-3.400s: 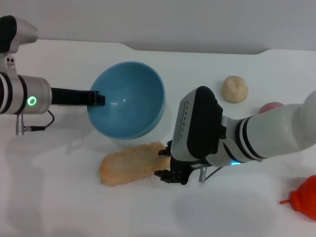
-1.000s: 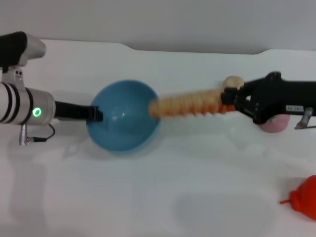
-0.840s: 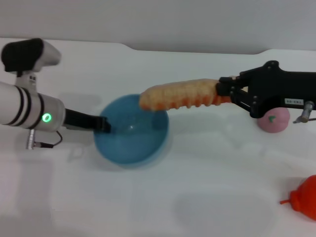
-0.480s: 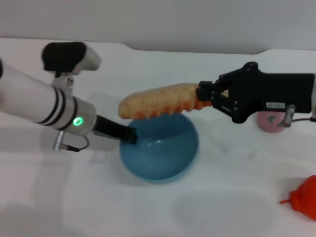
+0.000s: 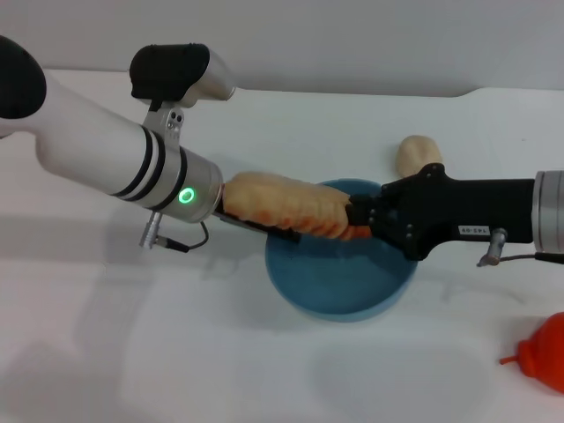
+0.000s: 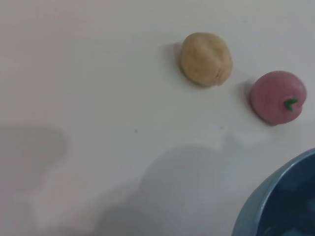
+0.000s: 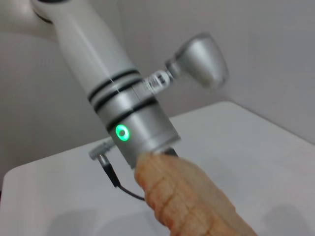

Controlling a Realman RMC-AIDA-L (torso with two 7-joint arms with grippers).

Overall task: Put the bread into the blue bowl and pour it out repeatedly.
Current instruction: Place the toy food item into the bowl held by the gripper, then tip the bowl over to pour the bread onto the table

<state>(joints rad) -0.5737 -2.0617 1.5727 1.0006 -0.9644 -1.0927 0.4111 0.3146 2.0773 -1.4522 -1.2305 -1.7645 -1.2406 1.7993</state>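
The blue bowl [image 5: 339, 286] sits on the white table, right of centre in the head view. Its rim also shows in the left wrist view [image 6: 278, 196]. My left gripper [image 5: 264, 231] grips the bowl's left rim, mostly hidden behind the bread. The bread [image 5: 286, 207] is held level across the bowl's far left rim, orange ridges facing down. My right gripper [image 5: 359, 220] is shut on its right end, above the bowl. In the right wrist view the bread [image 7: 192, 201] points at the left arm.
A small tan ball [image 5: 417, 157] lies behind the right arm, also seen in the left wrist view [image 6: 205, 59] beside a pink peach-like ball [image 6: 275, 97]. A red-orange object [image 5: 542, 348] sits at the table's front right edge.
The left arm has carried the bowl to the right and nearer. The right gripper has lifted the bread up, so it now lies over the bowl.
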